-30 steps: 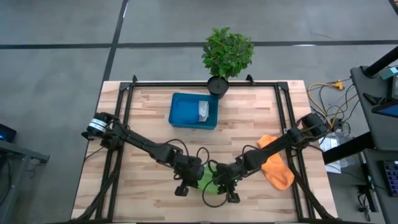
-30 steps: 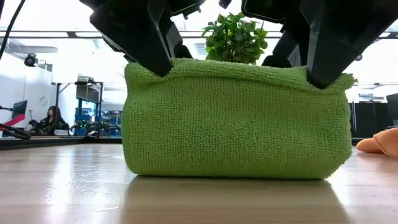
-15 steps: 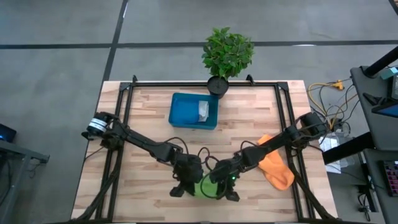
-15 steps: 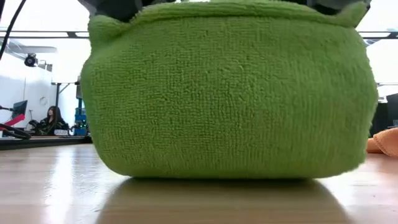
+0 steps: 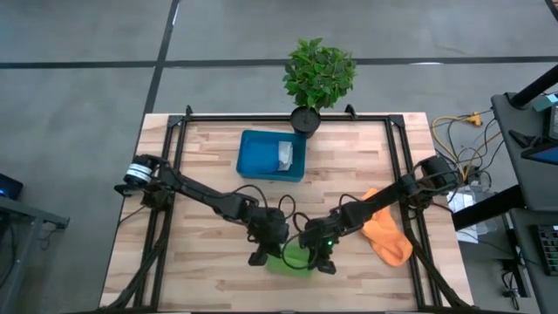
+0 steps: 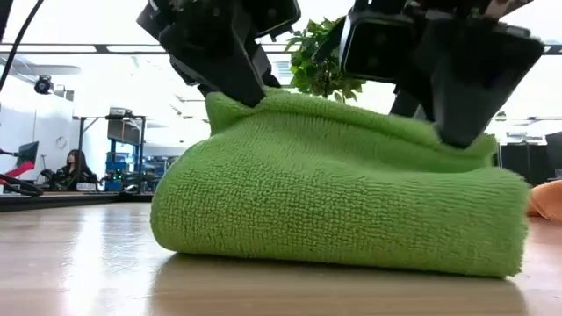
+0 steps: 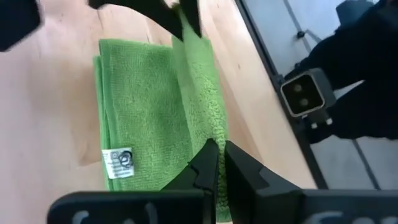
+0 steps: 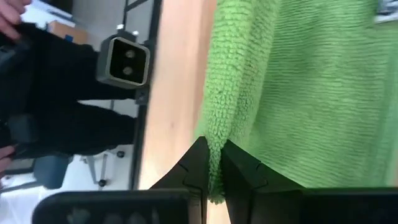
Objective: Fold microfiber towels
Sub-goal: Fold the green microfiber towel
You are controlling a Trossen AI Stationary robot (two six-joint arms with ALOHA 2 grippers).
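High view: you have the wooden table (image 5: 200,270) with both arms reaching to its near middle, where the green towel (image 5: 292,259) lies folded on the wood. The left gripper (image 5: 261,255) sits at the towel's left end and the right gripper (image 5: 321,260) at its right end, so the cloth spans the gap between them. Off to the right, the orange towel (image 5: 386,234) lies crumpled beside the right arm, well apart from the green one. At the far middle you see the blue tray (image 5: 271,155) with a grey-white towel (image 5: 284,155) in it, and a potted plant (image 5: 319,74) just beyond.

In the low view, the green towel rests on the table as a thick folded wad, its upper edge lifted where each gripper grips it. From the left wrist, your fingers are pressed together on a raised fold of the green cloth; from the right wrist, the fingers pinch the towel's edge likewise.
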